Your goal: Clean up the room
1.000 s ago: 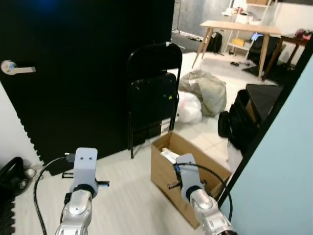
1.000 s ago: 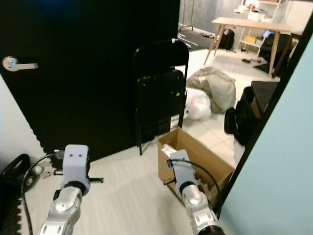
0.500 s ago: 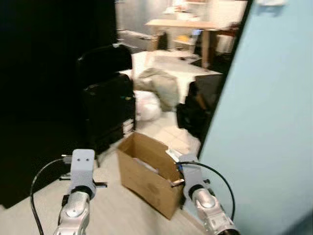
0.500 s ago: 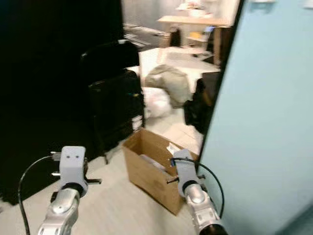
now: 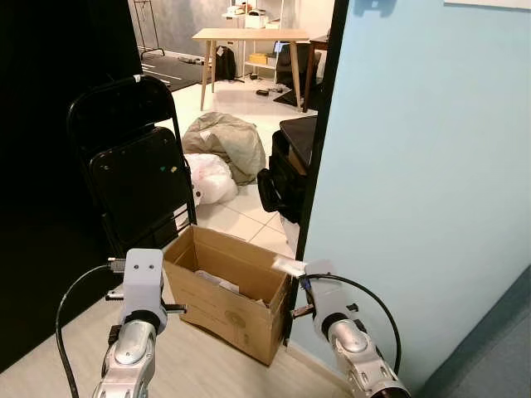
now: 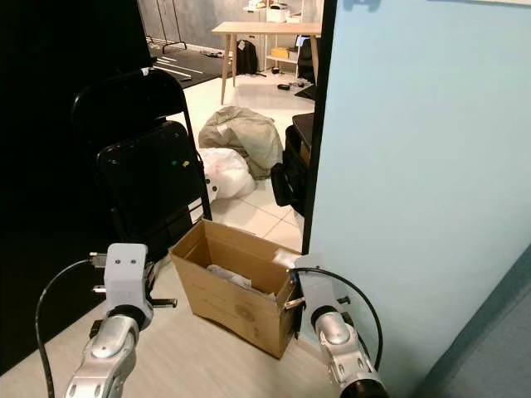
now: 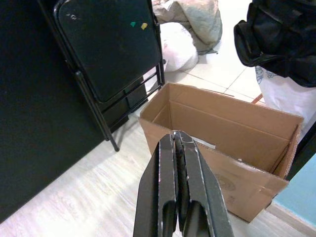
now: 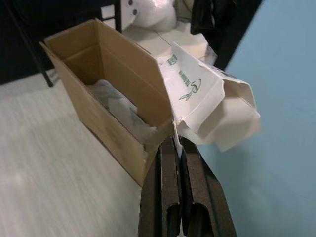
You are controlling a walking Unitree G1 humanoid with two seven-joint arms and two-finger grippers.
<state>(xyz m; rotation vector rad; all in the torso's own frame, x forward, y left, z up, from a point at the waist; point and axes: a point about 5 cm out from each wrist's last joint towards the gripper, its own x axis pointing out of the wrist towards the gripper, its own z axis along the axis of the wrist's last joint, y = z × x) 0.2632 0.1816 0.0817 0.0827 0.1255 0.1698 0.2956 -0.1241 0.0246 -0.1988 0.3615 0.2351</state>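
Pinching white carton (image 8: 207, 101) — right gripper (image 8: 178, 143) beside box (image 8: 113, 84) | left gripper (image 7: 178, 140) clenched, empty

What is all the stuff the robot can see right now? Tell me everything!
cardboard box: one, brown, open on the floor before the robot, white scraps inside
white paper bag: one, white with green print, pinched in the right end effector beside the box's corner
folding chair: one, black, folded against the dark wall behind the box
white plastic bag: one, white, on the tiles past the chair
grey bag: one, grey-beige, slumped behind the white one
black bag: one, black, by the door edge
wooden table: one, pale wood, far room
blue wall: one, light blue, on the robot's right
left end effector: one, black fingers shut, holding nothing
right end effector: one, black fingers shut on the paper bag
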